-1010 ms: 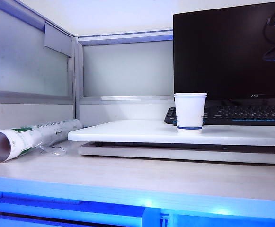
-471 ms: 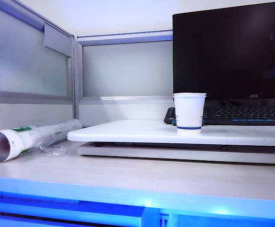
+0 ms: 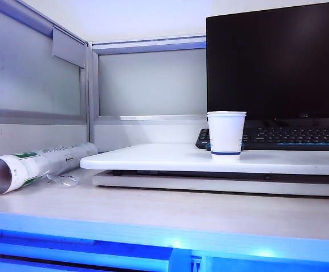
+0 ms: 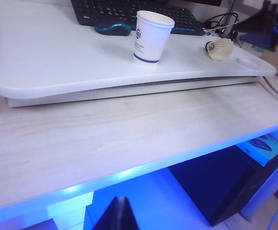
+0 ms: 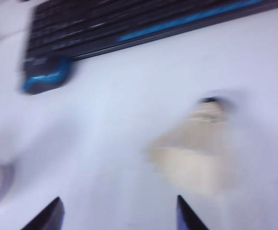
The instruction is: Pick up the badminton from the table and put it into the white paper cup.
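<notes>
The shuttlecock (image 5: 203, 148) lies on its side on the white surface (image 4: 57, 57), just ahead of the right gripper (image 5: 117, 211), whose fingers are spread wide with nothing between them. The cup (image 4: 150, 37) stands upright nearby, before the keyboard (image 3: 289, 137) and monitor (image 3: 274, 59). The left gripper (image 4: 117, 215) is held higher than the desk top, pressed together.
</notes>
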You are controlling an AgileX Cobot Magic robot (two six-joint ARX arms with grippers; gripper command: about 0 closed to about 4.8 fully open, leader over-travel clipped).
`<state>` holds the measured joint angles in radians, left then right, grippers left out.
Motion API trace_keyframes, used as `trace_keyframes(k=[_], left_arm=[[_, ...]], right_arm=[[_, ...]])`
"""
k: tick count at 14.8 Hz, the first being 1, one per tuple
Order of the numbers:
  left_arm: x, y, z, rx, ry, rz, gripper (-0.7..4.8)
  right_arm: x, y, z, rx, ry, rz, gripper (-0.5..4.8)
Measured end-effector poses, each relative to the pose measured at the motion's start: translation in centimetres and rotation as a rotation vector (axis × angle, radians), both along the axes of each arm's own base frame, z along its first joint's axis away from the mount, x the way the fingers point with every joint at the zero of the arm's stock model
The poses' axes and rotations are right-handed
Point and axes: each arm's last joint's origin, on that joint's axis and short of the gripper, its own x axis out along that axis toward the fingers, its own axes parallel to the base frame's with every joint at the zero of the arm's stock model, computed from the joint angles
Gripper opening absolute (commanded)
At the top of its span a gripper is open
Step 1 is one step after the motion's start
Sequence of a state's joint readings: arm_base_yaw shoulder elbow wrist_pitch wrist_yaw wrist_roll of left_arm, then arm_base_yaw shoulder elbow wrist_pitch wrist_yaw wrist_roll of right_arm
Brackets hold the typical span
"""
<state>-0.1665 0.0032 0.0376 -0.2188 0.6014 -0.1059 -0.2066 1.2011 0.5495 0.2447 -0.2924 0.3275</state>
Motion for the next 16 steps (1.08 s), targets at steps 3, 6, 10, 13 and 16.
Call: trace_keyframes(k=[3,6,10,13,16], left_arm=[[0.0,0.0,0.0,0.0,0.0,0.0,-0.04],[0.0,0.0,0.0,0.0,0.0,0.0,-0.04],[0.0,0.0,0.0,0.0,0.0,0.0,-0.04],[0.0,0.0,0.0,0.0,0.0,0.001,-0.04],[0.0,0.0,0.0,0.0,0.0,0.0,-0.04]], right_arm=[[-0.4,-1.6,-0.2,-0.017,0.019,-0.077,3.06],[-0.6,-1.9,-0.4,-0.016,0.048,-0.088,3.02],[-1.0,-1.7,-1.5,-0.038,0.109,-0.067,2.92],[-0.4,-1.8,-2.3,-0.038,0.124,-0.066,2.92],[0.8,-2.2,-3.4,-0.043,0.106,-0.066,2.92]])
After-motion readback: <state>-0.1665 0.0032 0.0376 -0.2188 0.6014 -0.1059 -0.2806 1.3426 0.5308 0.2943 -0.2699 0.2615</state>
